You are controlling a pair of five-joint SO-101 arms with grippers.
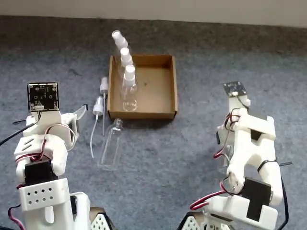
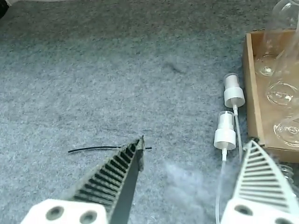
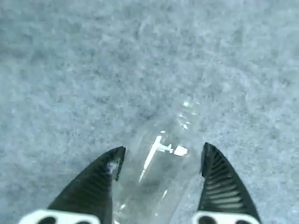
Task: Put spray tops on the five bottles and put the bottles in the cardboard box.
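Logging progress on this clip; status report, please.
Left gripper open by two loose spray tops. Right gripper open, straddling uncapped bottle. Three capped bottles in cardboard box; another bare bottle outside. Stray black wire by left gripper.

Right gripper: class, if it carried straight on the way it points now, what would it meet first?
Most likely the clear plastic bottle, lying on the grey carpet inside the open right gripper. It sits right in that line, though depth is unclear.

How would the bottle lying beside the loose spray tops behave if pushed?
The bottle looks round and lies on its side, so it would probably roll. It seems empty and clear, so likely light and perhaps slippery.
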